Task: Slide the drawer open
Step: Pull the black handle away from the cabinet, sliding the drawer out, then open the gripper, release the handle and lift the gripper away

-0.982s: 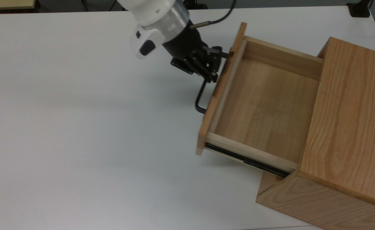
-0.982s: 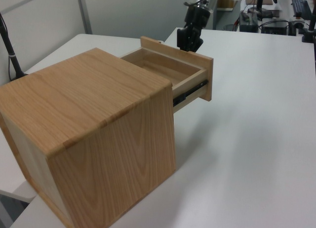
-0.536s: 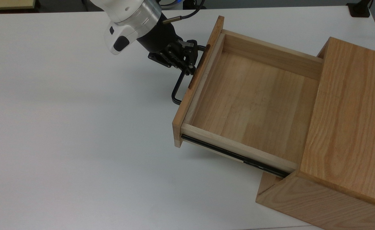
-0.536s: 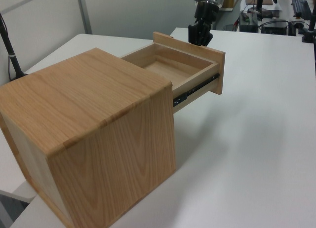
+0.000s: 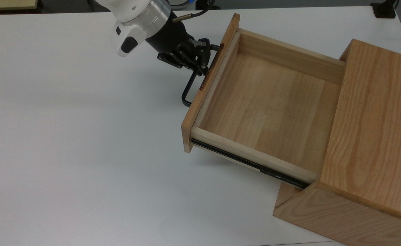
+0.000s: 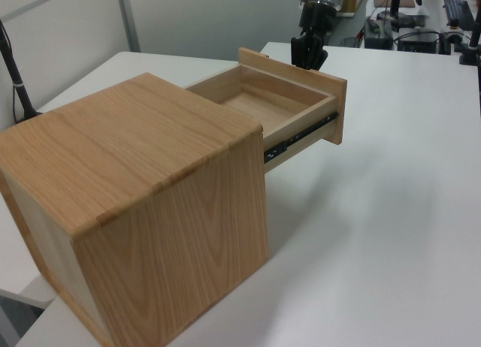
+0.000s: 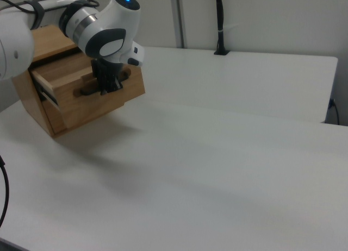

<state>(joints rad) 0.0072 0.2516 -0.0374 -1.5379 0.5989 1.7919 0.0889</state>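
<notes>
One arm (image 5: 135, 13) enters at the top view's upper left, white shell with a black wrist, reaching down to the drawer front. Tool (image 5: 200, 65) sits at the black handle (image 5: 187, 92) of the drawer (image 5: 265, 102), its fingers on the upper part of the bar, just beside the front panel; looks pinched on the handle, though the contact is partly hidden by the tool body. Lower end of the U-bar sticks out free below the tool.

Drawer is pulled far out of the cabinet (image 5: 368, 136), inside bare wood, nothing in it. Black side rail (image 5: 248, 164) exposed along the near side in the top view. Front panel (image 5: 207, 82) stands well apart from the cabinet face. Cabinet is at the top view's right, skewed on the white table (image 5: 84, 136).

Left view: cabinet (image 6: 128, 204) in the foreground, drawer (image 6: 289, 110) extended away from it, tool (image 6: 310, 54) behind the front panel, rail (image 6: 301, 135) visible.

Right view: arm (image 7: 103, 28) over the drawer front (image 7: 98, 101) at the right view's left, tool (image 7: 107, 85) against the panel, table (image 7: 217, 153) running off to the right view's right.
</notes>
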